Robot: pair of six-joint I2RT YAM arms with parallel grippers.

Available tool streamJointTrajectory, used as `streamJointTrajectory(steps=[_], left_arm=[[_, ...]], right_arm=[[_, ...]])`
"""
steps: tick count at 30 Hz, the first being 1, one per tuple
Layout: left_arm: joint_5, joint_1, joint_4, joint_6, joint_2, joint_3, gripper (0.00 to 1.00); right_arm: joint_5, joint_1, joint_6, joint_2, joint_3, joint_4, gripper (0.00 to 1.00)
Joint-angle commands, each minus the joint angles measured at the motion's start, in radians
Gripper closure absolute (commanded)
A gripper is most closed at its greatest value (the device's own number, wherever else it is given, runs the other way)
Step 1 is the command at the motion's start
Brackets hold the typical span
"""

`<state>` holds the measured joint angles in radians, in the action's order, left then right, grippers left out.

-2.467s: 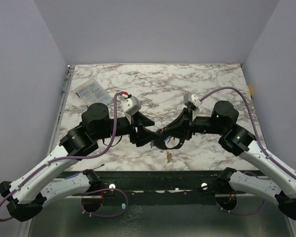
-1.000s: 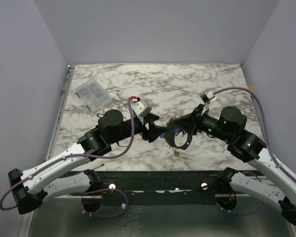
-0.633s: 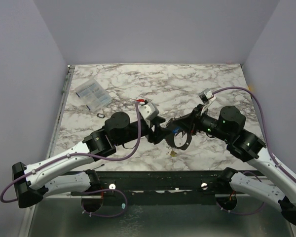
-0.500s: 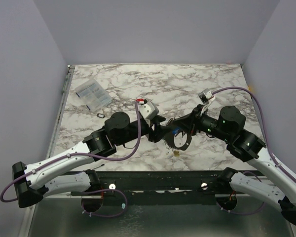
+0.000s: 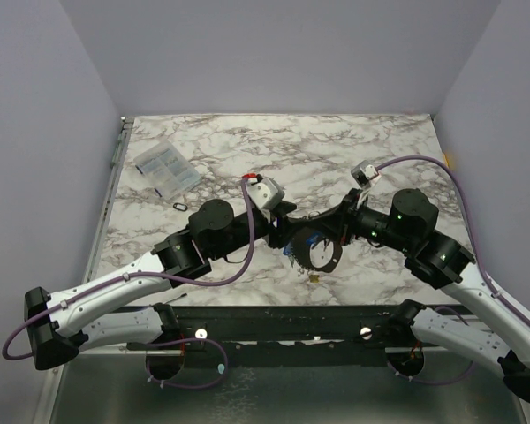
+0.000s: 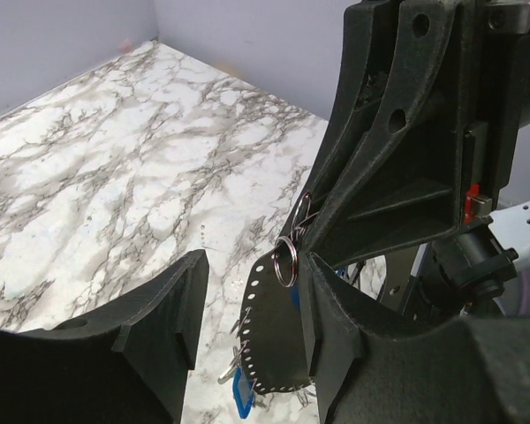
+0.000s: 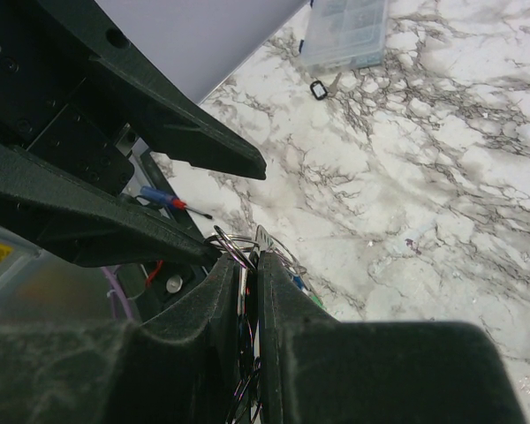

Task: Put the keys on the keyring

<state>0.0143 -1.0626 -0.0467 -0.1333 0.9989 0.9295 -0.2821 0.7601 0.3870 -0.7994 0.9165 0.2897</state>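
My right gripper [image 5: 329, 231] is shut on a metal keyring [image 7: 239, 243] and holds it above the table's near middle. A round black stitched fob [image 5: 319, 255] hangs from the keyring. A blue-headed key [image 6: 243, 393] dangles under the fob, and a bit of a green head [image 7: 314, 300] shows beside my right fingers. My left gripper [image 6: 252, 274] is open. The fob [image 6: 278, 340] and a small ring [image 6: 285, 262] hang between its jaws, close against the right-hand one. A yellowish key [image 5: 314, 277] hangs in the air below the fob.
A clear plastic packet [image 5: 165, 168] lies at the far left of the marble table [image 5: 336, 159], with a small black ring [image 5: 178, 205] just in front of it. A blue-handled screwdriver [image 7: 159, 196] lies off the table's near edge.
My left arm has stretched right until its open jaws stand around the fob. My right gripper has moved the keyring and fob slightly. The yellowish key has moved along with the fob.
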Motion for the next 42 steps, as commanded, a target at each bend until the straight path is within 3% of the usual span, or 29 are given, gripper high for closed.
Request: streamJointTrajectory(steps=[1,8,16,20,31,42], left_arm=[[0.01,-0.007,-0.033,-0.001,0.007,0.024,0.49],[0.034,-0.008,-0.033,0.0,-0.006,0.009,0.5],[0.205,-0.008,-0.009,0.02,-0.046,-0.043,0.54],[0.225,-0.008,0.023,0.029,-0.061,-0.038,0.55],[-0.223,-0.008,0.034,-0.005,-0.132,0.015,0.55],[-0.278,-0.008,0.034,-0.023,-0.059,0.055,0.57]], right_arm=[[-0.04,0.006,-0.008,0.001,0.001,-0.026,0.99],[-0.049,0.006,-0.012,0.0,0.008,-0.023,0.99],[-0.099,0.007,-0.016,0.013,0.013,-0.027,0.99],[-0.109,0.007,-0.013,0.018,0.01,-0.027,0.99],[-0.109,0.006,-0.005,0.007,0.02,-0.025,0.99],[-0.217,0.007,-0.003,-0.008,0.018,-0.047,0.99]])
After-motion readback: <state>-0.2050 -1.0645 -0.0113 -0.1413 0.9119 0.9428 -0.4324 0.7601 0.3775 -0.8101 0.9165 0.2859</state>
